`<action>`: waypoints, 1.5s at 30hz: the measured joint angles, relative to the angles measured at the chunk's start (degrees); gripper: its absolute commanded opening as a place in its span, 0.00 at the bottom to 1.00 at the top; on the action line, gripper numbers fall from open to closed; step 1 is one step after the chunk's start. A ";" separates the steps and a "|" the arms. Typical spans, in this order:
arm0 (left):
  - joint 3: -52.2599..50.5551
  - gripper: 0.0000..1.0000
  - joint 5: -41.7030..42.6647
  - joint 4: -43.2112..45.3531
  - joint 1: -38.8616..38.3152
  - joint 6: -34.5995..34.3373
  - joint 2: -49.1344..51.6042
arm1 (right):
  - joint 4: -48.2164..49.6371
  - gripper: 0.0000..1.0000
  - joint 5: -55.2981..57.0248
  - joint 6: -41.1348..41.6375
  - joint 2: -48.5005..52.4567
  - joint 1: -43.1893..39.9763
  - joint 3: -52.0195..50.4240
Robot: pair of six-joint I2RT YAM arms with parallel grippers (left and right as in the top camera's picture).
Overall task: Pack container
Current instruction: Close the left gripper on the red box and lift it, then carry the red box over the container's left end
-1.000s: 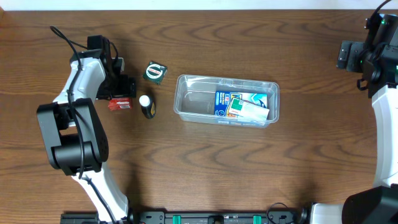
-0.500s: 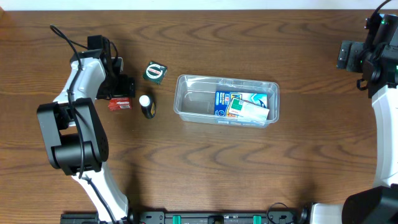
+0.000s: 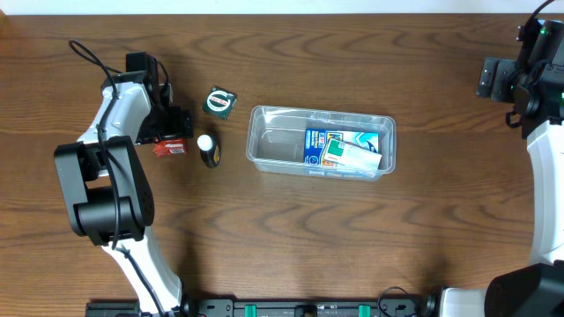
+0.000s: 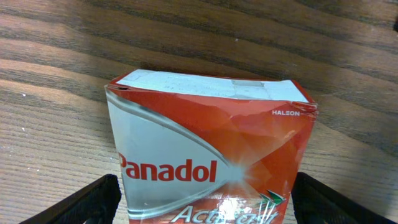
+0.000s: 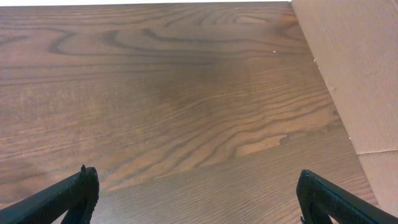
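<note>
The clear plastic container (image 3: 264, 141) lies at the table's centre with a blue, green and white packet (image 3: 344, 149) in its right half. A red and silver Panadol box (image 3: 169, 148) lies on the table to its left. It fills the left wrist view (image 4: 211, 155). My left gripper (image 4: 207, 202) has a finger on each side of the box and is still open around it at table height. A small dark bottle with a white cap (image 3: 207, 150) and a green square item (image 3: 220, 102) lie between the box and the container. My right gripper (image 5: 196, 193) is open and empty at the far right.
The right wrist view shows only bare wood and a tan board (image 5: 354, 68) at the right edge. The left arm's cable (image 3: 92, 57) loops above the arm at the far left.
Almost nothing has moved. The left arm's elbow has shifted very slightly to the right. The box and the other items stay in place.
</note>
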 measured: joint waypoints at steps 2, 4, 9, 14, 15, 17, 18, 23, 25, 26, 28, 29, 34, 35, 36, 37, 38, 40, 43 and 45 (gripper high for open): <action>0.00 0.84 0.17 -0.02 0.00 -0.20 0.00 | 0.00 0.99 0.00 0.00 0.00 0.00 0.00; 0.00 0.79 0.42 0.00 0.00 -0.52 0.00 | 0.00 0.99 0.00 0.00 0.00 0.00 0.00; -0.04 0.66 1.42 0.17 0.00 -1.38 0.00 | 0.00 0.99 0.00 0.00 0.00 0.00 0.00; -0.07 0.57 1.70 0.17 0.00 -1.51 0.00 | 0.00 0.99 0.00 0.00 0.00 0.00 0.00; -0.07 0.56 1.73 0.20 0.00 -1.49 0.00 | 0.00 0.99 0.00 0.00 0.00 0.00 0.00; -0.07 0.55 1.86 0.17 0.00 -1.44 0.00 | 0.00 0.99 0.00 0.00 0.00 0.00 0.00; -0.07 0.55 1.88 0.17 0.00 -1.49 0.00 | 0.00 0.99 0.00 0.00 0.00 0.00 0.00; -0.07 0.55 1.90 0.09 0.00 -1.46 0.00 | 0.00 0.99 0.00 0.00 0.00 0.00 0.00; -0.04 0.55 1.88 -0.07 0.00 -1.46 -0.09 | 0.00 0.99 0.00 0.00 0.00 0.00 0.00; -0.07 0.55 1.90 -0.28 0.00 -1.46 -0.17 | 0.00 0.99 0.00 0.00 0.00 0.00 0.00; -0.04 0.55 1.88 -1.16 0.00 -1.46 -0.33 | 0.00 0.99 0.00 0.00 0.00 0.00 0.00; -0.04 0.55 1.88 -1.86 0.00 -1.46 -0.44 | 0.00 0.99 0.00 0.00 0.00 0.00 0.00; 0.96 0.55 2.54 -6.10 0.00 -1.49 -2.49 | 0.00 0.99 0.00 0.00 0.00 0.00 0.00; 1.53 0.55 3.15 -6.58 0.00 -1.49 -3.41 | 0.00 0.99 0.00 0.00 0.00 0.00 0.00; 2.23 0.55 3.87 -6.91 0.00 -1.49 -4.79 | 0.00 0.99 0.00 0.00 0.00 0.00 0.00; 2.78 0.55 4.50 -6.93 0.00 -1.49 -6.03 | 0.00 0.99 0.00 0.00 0.00 0.00 0.00; 3.30 0.55 5.31 -6.93 0.00 -1.49 -7.54 | 0.00 0.99 0.00 0.00 0.00 0.00 0.00; 4.15 0.55 7.65 -6.95 -0.02 -1.49 -11.54 | 0.00 0.99 0.00 0.00 0.00 0.00 0.00; 4.85 0.54 11.93 -6.99 -0.22 -1.51 -18.03 | 0.00 0.99 0.00 0.00 0.00 0.00 0.00; 4.96 0.54 14.64 -7.04 -0.76 -1.51 -21.68 | 0.00 0.99 0.00 0.00 0.00 0.00 0.00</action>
